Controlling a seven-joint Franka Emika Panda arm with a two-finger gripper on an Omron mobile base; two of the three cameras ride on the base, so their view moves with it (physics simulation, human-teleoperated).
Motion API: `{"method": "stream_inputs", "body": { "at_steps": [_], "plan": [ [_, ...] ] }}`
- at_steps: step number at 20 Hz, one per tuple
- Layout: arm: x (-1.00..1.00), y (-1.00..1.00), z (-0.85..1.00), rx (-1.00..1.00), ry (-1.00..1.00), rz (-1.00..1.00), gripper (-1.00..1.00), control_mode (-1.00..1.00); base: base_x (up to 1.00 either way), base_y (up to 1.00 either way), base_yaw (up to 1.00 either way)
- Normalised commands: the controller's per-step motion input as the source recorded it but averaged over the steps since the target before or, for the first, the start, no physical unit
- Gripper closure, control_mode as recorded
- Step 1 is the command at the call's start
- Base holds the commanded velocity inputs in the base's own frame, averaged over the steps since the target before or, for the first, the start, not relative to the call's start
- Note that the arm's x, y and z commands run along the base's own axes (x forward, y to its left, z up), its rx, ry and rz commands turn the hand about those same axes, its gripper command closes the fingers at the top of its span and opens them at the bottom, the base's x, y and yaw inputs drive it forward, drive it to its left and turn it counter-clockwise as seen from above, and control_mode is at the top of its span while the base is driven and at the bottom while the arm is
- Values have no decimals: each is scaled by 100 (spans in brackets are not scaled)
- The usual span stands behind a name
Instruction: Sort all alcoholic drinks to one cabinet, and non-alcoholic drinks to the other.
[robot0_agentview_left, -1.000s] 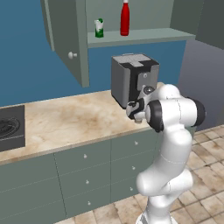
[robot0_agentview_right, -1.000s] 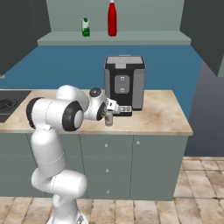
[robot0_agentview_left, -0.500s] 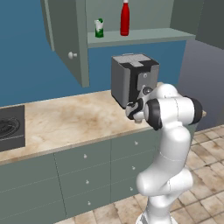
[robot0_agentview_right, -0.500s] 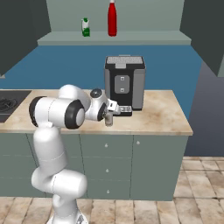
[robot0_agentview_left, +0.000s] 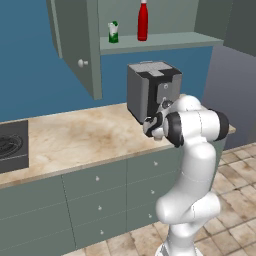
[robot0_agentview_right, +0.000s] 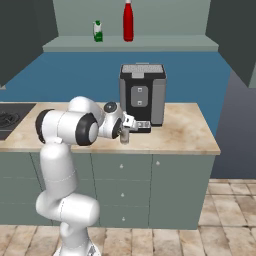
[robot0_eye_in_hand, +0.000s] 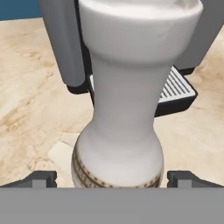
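The pale grey-beige bottle (robot0_eye_in_hand: 120, 131), with a narrow neck and a light cap, stands on the counter in front of the coffee machine. My gripper (robot0_eye_in_hand: 113, 178) is open, one dark fingertip (robot0_eye_in_hand: 43, 177) on each side of the bottle's rounded body with a small gap. From the base, the hand (robot0_agentview_right: 124, 129) and the bottle (robot0_agentview_right: 124, 137) sit low at the counter's front. The red bottle (robot0_agentview_left: 143, 21) and the green-and-white carton (robot0_agentview_left: 114, 32) stand on the open cabinet's floor (robot0_agentview_left: 160, 41). The green glass bottle is out of view.
A dark grey coffee machine (robot0_agentview_right: 142, 92) with a drip tray (robot0_eye_in_hand: 177, 89) stands right behind the bottle. The cabinet door (robot0_agentview_left: 75, 45) hangs open to the left. A stove (robot0_agentview_left: 10, 145) lies at the counter's left end. Drawer units (robot0_agentview_right: 150, 190) run below the counter.
The arm's elbow has drifted slightly to the right; the hand stays at the pale bottle. The drinks in the cabinet have not moved.
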Motion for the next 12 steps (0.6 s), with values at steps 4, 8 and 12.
{"method": "stream_inputs", "body": {
  "at_steps": [4,8,12],
  "plan": [
    [4,-4,-5,0,-4,0,-100,-100,0,0,0],
    [5,-6,-8,0,-7,0,100,-100,0,0,0],
    [7,-4,-13,0,-3,0,100,-100,0,0,0]
  ]
}}
